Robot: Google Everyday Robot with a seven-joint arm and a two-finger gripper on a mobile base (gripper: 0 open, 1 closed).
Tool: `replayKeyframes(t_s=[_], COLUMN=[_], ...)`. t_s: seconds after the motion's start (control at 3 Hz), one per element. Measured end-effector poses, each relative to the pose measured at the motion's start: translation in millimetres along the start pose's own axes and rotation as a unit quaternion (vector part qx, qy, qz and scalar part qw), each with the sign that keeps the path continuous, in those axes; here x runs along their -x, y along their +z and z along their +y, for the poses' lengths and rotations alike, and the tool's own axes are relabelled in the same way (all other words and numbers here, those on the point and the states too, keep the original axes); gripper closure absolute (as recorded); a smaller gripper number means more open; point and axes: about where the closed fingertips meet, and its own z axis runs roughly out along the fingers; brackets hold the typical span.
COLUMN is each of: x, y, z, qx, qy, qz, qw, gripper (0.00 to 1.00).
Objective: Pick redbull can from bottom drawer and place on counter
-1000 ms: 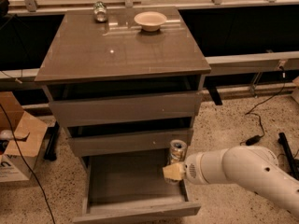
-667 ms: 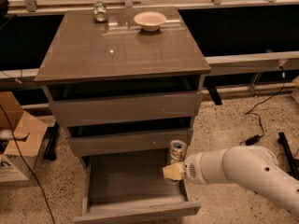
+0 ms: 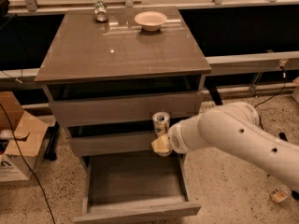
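I see the redbull can standing upright just right of the frame's centre, its long axis vertical, shiny top rim pointing up and its base down in the gripper. The can is off any surface, hanging in front of the gap between the top drawer and the middle drawer, above the right rear part of the bottom drawer. The gripper has closed on the can's lower end; I can make out a yellowish finger pad pressed against it from below and beside. From there my white arm runs off to the lower right of the frame, thick and rounded, crossing the cabinet's right edge. The bottom drawer is pulled well out toward the lower edge of the frame, and the part of its tray floor that I can see is bare. The two drawers above it sit slightly ajar, with dark gaps over them. The counter fills the upper middle, glossy with light spots; near its far edge rest a pale bowl and, to the left of the bowl, a stubby can, well apart from each other. A cardboard box sits on the speckled floor at the left edge
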Motion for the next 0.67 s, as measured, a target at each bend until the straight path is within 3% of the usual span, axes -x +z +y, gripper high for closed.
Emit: replayKeyframes(t_s=[0.33,0.67], x=[61.0,124.6], y=[-29.7,-71.3], z=[4.5,8.7], qx=[-0.036,-0.074], qy=[-0.066,-0.122], qz=[-0.008,-0.031], qw=[0.9972,0.9892], gripper=[1.00,1.00])
